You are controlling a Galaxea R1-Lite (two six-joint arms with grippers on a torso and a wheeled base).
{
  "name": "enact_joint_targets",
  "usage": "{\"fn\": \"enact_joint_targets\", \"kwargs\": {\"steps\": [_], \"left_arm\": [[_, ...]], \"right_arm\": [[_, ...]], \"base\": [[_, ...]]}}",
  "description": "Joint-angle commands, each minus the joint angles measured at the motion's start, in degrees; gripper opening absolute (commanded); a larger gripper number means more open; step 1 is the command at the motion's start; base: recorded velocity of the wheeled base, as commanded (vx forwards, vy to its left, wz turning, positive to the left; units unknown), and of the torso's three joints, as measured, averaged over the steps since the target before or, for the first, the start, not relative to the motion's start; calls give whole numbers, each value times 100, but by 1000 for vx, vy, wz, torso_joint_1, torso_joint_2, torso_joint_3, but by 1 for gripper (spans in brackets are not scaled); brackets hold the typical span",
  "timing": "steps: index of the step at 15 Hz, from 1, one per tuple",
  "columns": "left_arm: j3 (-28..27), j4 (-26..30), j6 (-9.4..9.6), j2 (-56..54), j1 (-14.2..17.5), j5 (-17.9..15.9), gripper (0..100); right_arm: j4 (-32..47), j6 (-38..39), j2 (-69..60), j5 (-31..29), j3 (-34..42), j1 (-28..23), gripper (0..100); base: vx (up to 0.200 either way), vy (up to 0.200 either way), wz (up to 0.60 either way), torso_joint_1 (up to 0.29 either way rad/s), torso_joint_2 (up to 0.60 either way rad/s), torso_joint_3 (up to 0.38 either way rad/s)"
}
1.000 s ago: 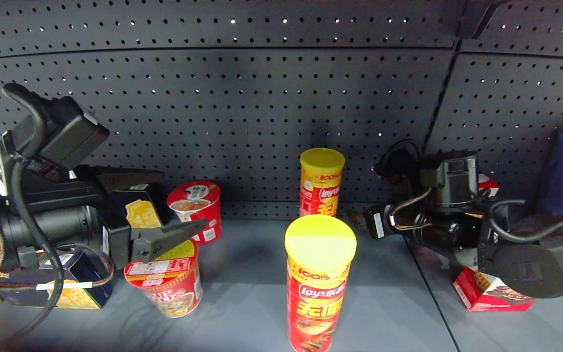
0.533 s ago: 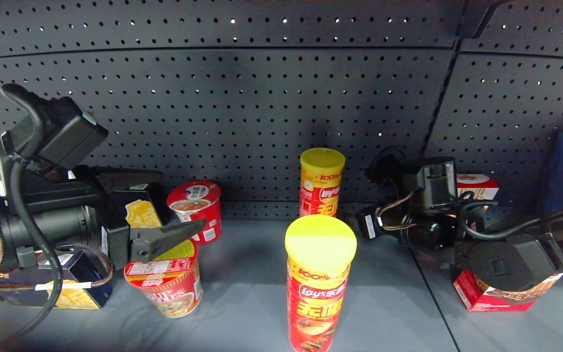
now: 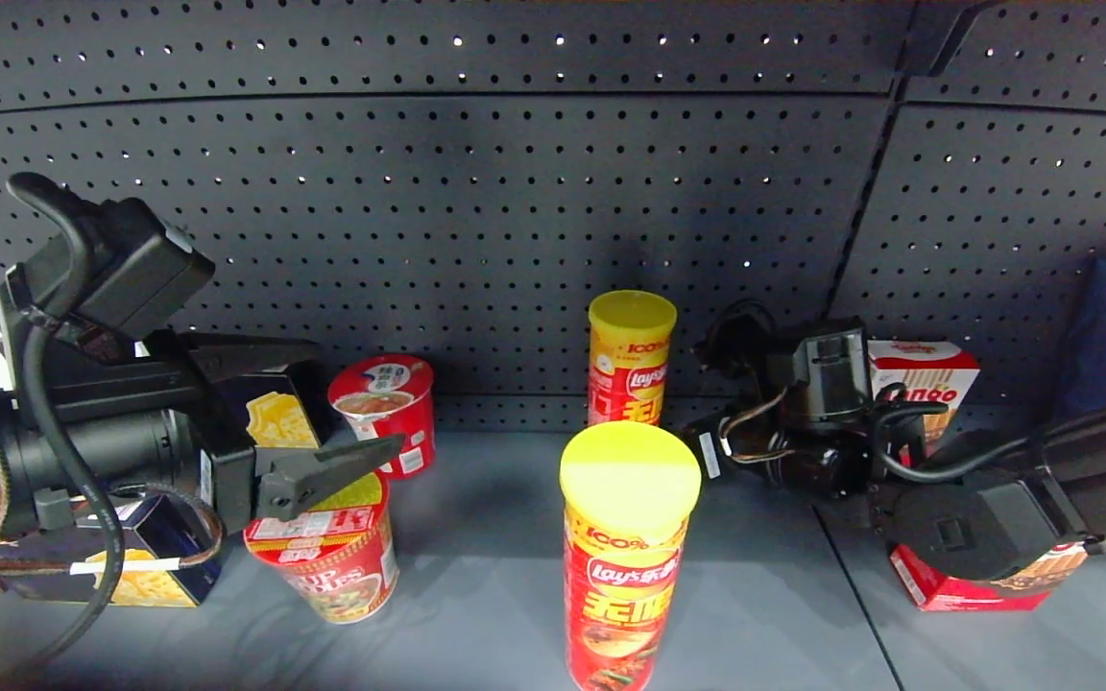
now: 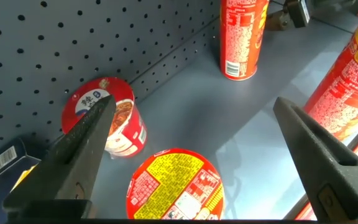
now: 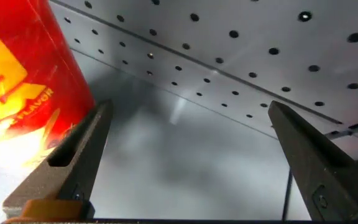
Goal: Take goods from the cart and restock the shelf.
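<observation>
Sliding deeper along the shelf [image 3: 476, 595], the right gripper [image 5: 188, 109] now sits nearer the far can [image 3: 632, 355] than a second ago, uncovering a white-topped box [image 3: 925, 369] behind it. Its jaws gape wide and empty, with the can just outside one finger. The left gripper [image 4: 194, 106] has barely shifted, spread wide and empty over the near cup [image 3: 327, 552], the far cup [image 3: 385, 398] beyond its tips. A near can [image 3: 628, 557] stands between the two grippers. The right arm [image 3: 1043, 489] hides part of a red box [image 3: 947, 590]. Grey shelf, black pegboard [image 3: 476, 192] behind.
</observation>
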Motion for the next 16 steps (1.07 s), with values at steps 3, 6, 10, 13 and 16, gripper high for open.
{"fn": "enact_joint_targets", "kwargs": {"steps": [3,6,10,13,16], "left_arm": [[11,-1,-1,3,1,-6,100],[11,7,-1,12,1,3,100],[20,7,-1,3,1,3,100],[20,7,-1,3,1,-6,100],[20,7,-1,12,1,-6,100]], "right_arm": [[-1,-2,106,7,-47,44,100],[-1,-2,141,7,-109,88,100],[-1,-2,220,7,-170,150,100],[-1,-2,237,7,-162,158,100],[-1,-2,211,-2,-144,158,100]], "base": [[0,0,0,0,0,0],[0,0,0,0,0,0],[0,0,0,0,0,0],[0,0,0,0,0,0],[0,0,0,0,0,0]]}}
